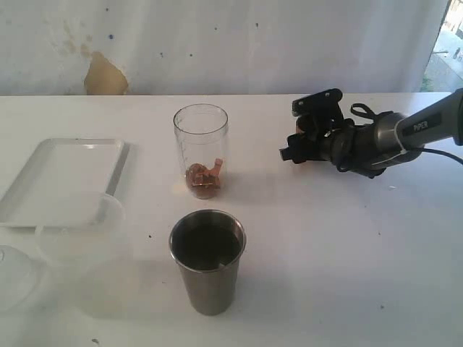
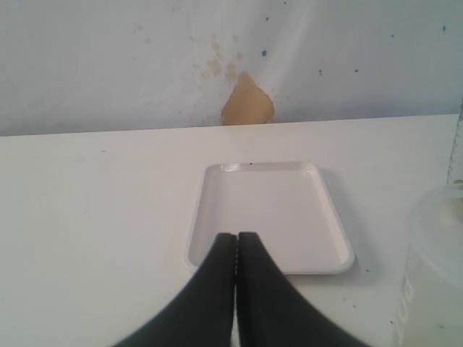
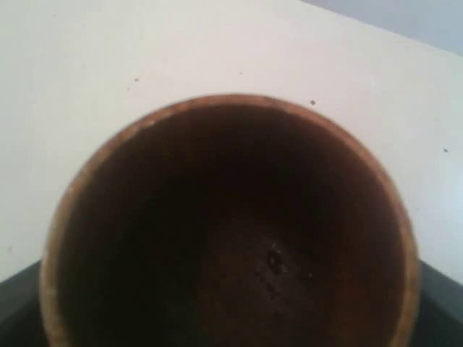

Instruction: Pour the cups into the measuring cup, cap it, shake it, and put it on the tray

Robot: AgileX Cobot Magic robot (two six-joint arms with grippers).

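The clear measuring cup (image 1: 201, 148) stands upright at the table's middle with brown bits in its bottom. In front of it stands the steel tumbler (image 1: 207, 260), upright and dark inside. My right gripper (image 1: 305, 134), turned on its side, holds the brown cup down at the table to the right of the measuring cup. In the right wrist view the brown wooden cup (image 3: 231, 217) fills the frame mouth-on, looking empty, with dark fingers (image 3: 14, 311) at its sides. My left gripper (image 2: 236, 237) is shut on nothing, pointing at the near edge of the white tray (image 2: 271, 210); the exterior view does not show it.
The tray (image 1: 61, 181) lies at the table's left. A wide frosted container (image 1: 79, 246) stands just in front of it, also at the edge of the left wrist view as the frosted container (image 2: 434, 267). A translucent lid-like piece (image 1: 11, 278) lies at the front left corner.
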